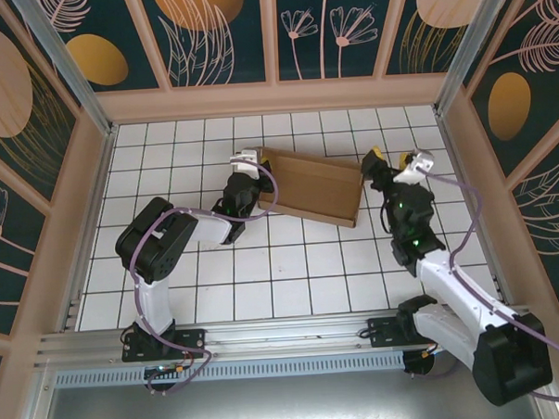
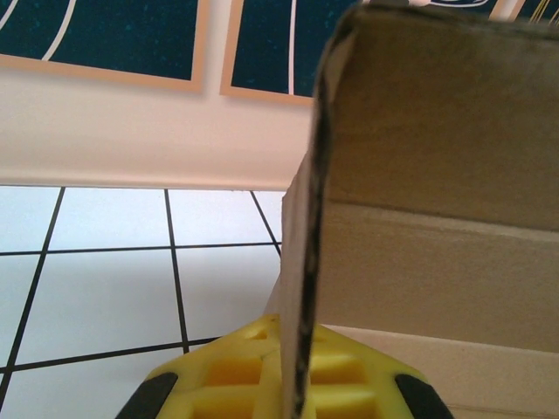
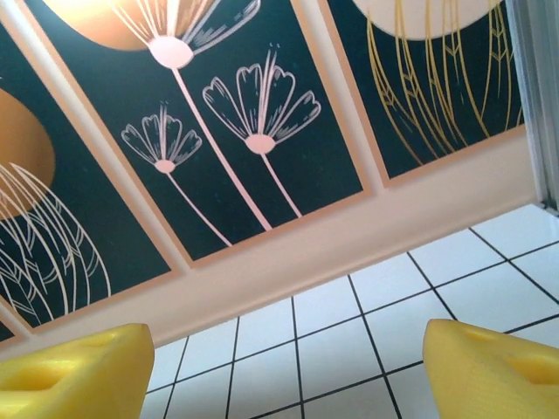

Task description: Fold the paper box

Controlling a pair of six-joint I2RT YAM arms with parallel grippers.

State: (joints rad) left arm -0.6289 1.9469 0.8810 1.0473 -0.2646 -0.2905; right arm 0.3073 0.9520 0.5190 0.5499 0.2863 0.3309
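The paper box [image 1: 311, 188] is plain brown cardboard, lying on the white tiled floor at the middle back, with raised side walls. My left gripper [image 1: 250, 169] is shut on the box's left wall; in the left wrist view the cardboard edge [image 2: 306, 288] runs upright between the yellow fingers [image 2: 227, 375], with the box's inner face [image 2: 437, 175] to the right. My right gripper [image 1: 391, 163] stands open just right of the box's right wall, apart from it. In the right wrist view the yellow fingertips [image 3: 74, 371] are far apart with only floor tiles between them.
The pen's back wall [image 1: 275, 96] with dark floral panels runs close behind the box. Side walls [image 1: 93, 190] close in left and right. Open tiled floor [image 1: 291, 265] lies between the box and the arm bases.
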